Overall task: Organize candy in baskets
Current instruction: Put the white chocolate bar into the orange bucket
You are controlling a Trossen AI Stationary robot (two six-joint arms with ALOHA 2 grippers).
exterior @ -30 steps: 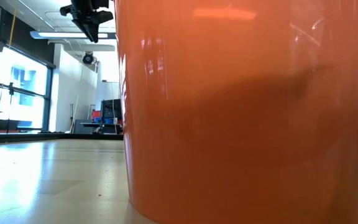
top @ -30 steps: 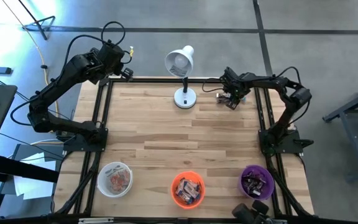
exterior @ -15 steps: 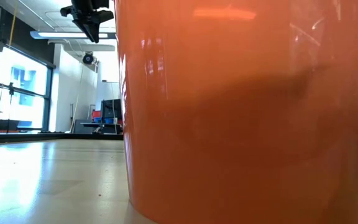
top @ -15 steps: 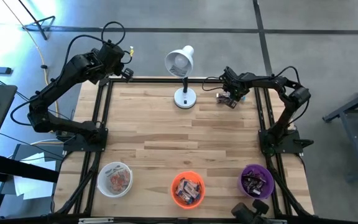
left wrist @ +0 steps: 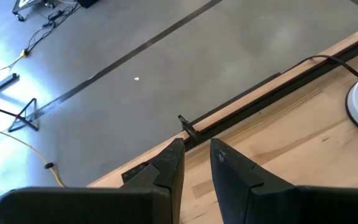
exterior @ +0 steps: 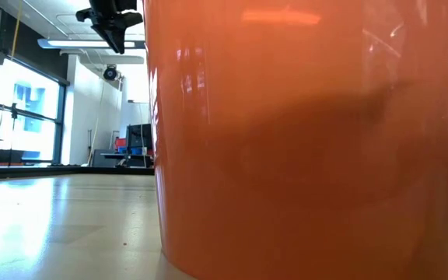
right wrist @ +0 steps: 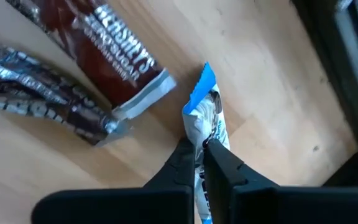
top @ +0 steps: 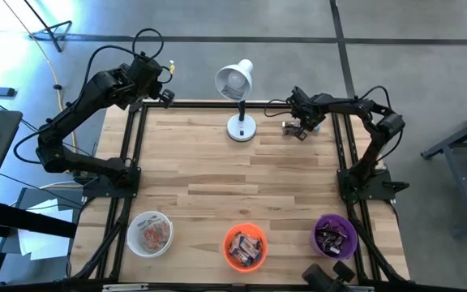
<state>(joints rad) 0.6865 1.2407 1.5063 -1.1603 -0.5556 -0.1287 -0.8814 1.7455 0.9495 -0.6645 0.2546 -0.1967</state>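
A blue-and-white wrapped candy (right wrist: 205, 118) is pinched by the closed right hand (right wrist: 196, 149) at the upper right of the wooden desk (top: 242, 178); the left hand (left wrist: 196, 163), slightly parted and empty, is held at upper left.

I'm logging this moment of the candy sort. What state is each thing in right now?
Right claw: shut on the blue-and-white candy, at the table's far right.
Brown candy: lying loose on the table.
Silver candy: lying loose beside it.
Left claw: slightly open, empty, over the table's far left corner.
White basket: upright, candy inside.
Orange basket: upright, candy inside.
Purple basket: upright, candy inside.
Lamp: standing upright.
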